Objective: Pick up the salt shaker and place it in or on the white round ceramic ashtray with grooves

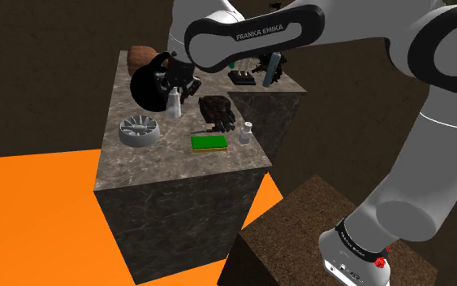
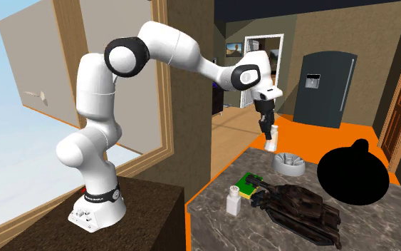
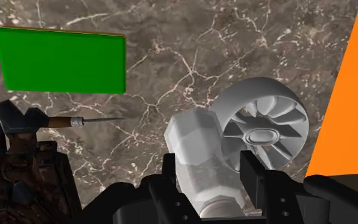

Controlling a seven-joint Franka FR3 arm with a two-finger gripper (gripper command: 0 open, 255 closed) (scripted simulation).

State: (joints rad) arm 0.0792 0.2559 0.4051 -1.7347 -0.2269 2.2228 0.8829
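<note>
Fingers (image 3: 258, 183) clasping pale salt shaker (image 3: 196, 153), grooved ashtray (image 3: 263, 124) just beyond, green block (image 3: 60, 60) nearby

A block with a dark marbled top (image 1: 178, 154) carries several things. A white grooved ashtray (image 1: 140, 130) sits near the shoulder view's left edge. A flat green pad (image 1: 209, 142) lies by the near edge, with 1 small white bottle (image 1: 247, 130) upright just beside it. A dark tank-like model (image 1: 218, 112) rests behind the pad. A black rounded pot (image 1: 145, 88) and a brown object (image 1: 141, 55) stand toward the far side.
</note>
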